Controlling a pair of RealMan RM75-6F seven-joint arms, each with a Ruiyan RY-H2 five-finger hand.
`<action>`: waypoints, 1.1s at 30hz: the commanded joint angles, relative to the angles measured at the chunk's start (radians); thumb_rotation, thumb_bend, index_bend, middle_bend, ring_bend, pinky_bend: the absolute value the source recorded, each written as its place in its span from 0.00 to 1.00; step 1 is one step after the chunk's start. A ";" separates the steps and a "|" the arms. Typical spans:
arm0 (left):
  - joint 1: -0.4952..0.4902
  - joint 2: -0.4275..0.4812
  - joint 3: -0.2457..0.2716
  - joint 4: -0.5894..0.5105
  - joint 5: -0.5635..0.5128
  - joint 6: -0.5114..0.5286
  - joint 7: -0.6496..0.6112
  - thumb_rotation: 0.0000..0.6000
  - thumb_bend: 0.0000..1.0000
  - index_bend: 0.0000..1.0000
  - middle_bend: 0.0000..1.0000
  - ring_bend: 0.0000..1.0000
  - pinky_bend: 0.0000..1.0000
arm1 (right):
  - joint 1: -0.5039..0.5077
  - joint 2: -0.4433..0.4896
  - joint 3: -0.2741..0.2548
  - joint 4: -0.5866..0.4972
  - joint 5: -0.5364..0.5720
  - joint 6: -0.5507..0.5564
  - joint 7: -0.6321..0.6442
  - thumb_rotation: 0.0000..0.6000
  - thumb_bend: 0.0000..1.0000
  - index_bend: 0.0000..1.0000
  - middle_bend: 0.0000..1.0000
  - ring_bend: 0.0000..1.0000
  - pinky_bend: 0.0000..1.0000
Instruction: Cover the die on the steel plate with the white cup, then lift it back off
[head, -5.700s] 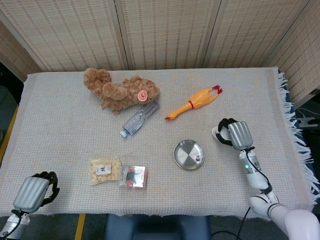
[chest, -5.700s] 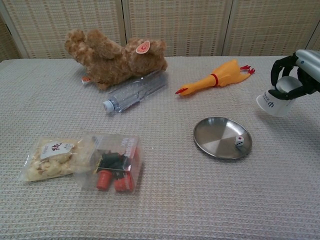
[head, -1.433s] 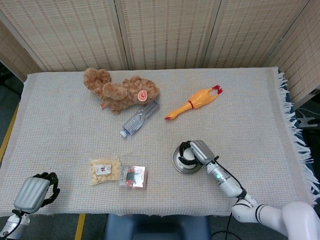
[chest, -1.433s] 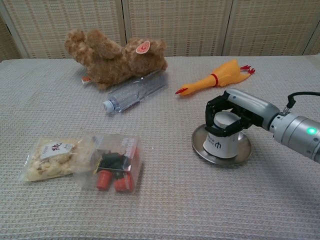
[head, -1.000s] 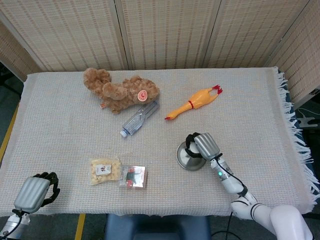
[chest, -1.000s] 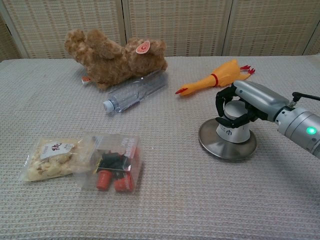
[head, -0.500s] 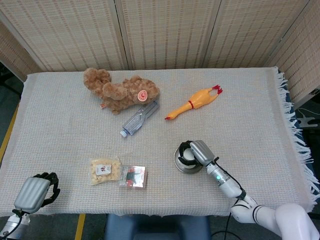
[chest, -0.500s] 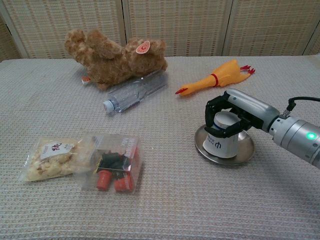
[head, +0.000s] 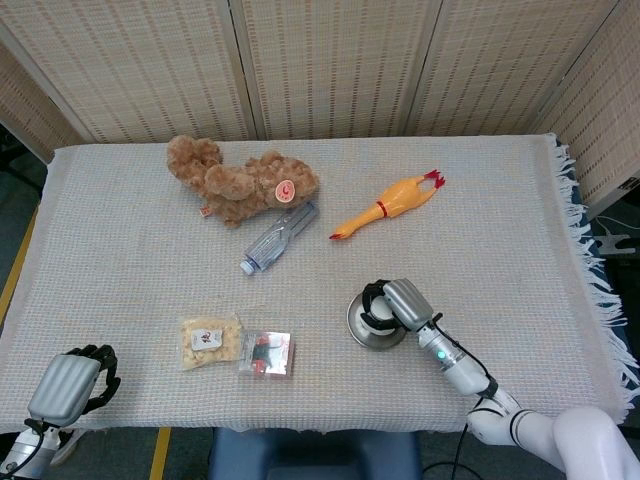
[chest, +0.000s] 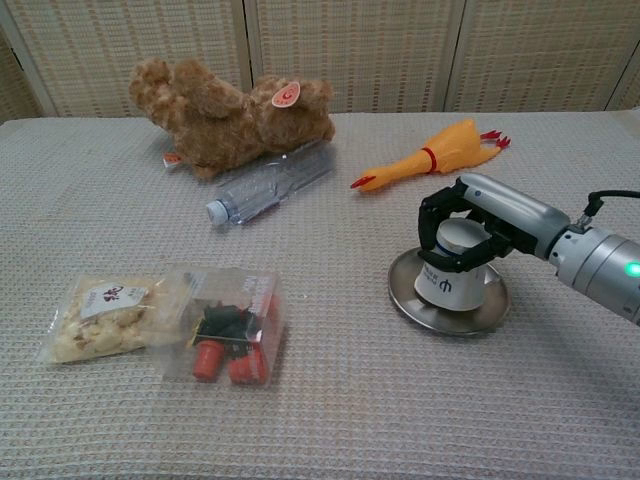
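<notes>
The cup (chest: 452, 278) stands upside down on the plate (chest: 402, 284), which lies right of centre on the near half of the table (head: 500, 200). The die is not visible in either view; I judge that it sits under the cup. My right hand (chest: 470, 235) clamps the cup from the side, its dark fingers (chest: 432, 228) wrapped around the upturned base. In the chest view the cup appears slightly tilted, and I cannot tell whether its rim rests flat on the plate all round.

I judge the step in hand to be shaking the die under the cup, with the lift to follow. To end it well, I seat the rim level on the plate and then raise the cup straight up, so that the rim does not drag the die or slide the plate on the cloth. I keep the grip firm but light, since a thin cup may buckle.

My left hand (head: 72, 382) rests at the near left corner of the table, its fingers curled in on nothing. The rubber chicken (chest: 431, 156) lies beyond the plate, well apart from it.
</notes>
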 joint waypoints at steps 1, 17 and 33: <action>-0.001 -0.001 -0.001 0.001 -0.001 -0.001 0.001 1.00 0.37 0.28 0.45 0.44 0.57 | -0.008 -0.049 0.005 0.104 -0.015 0.058 -0.055 1.00 0.28 0.63 0.56 0.54 0.77; 0.001 0.000 -0.001 -0.001 -0.001 0.003 -0.001 1.00 0.37 0.28 0.45 0.44 0.57 | -0.047 0.098 0.010 -0.095 -0.055 0.219 0.011 1.00 0.28 0.63 0.56 0.54 0.77; -0.005 -0.004 -0.001 -0.002 -0.009 -0.014 0.010 1.00 0.37 0.28 0.45 0.44 0.57 | -0.198 0.111 -0.031 0.146 -0.014 0.285 0.029 1.00 0.28 0.62 0.56 0.52 0.76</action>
